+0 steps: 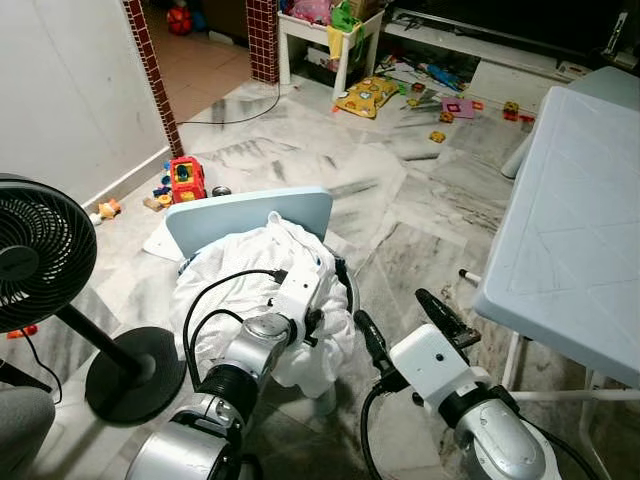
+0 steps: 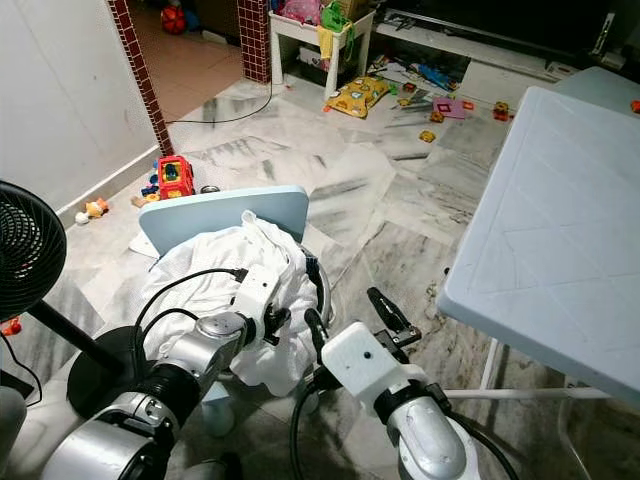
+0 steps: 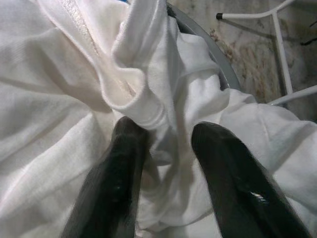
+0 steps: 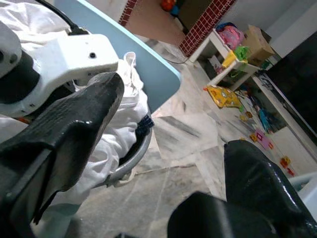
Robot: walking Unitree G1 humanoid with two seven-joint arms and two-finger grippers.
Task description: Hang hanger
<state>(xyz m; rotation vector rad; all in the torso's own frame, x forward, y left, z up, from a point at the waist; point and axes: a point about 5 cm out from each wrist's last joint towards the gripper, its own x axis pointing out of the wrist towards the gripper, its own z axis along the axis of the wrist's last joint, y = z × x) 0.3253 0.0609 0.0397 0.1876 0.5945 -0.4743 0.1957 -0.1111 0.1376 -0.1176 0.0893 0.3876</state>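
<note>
Between the white garment (image 1: 262, 290) heaped on the light blue chair (image 1: 250, 216) and the pale blue surface (image 1: 570, 240) we find a lane of bare marble floor (image 1: 400, 240), and our right pincer (image 1: 410, 322) hangs open in it. A black fan (image 1: 40, 265) crowds the chair's left side. Toys (image 1: 185, 178) litter the floor beyond. Our left pincer (image 3: 166, 163) is spread, pressed into cloth.

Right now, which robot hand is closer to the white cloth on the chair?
The left. The left gripper has its open fingers pressed into the white cloth. The right gripper hangs open beside the chair, off the cloth.
</note>
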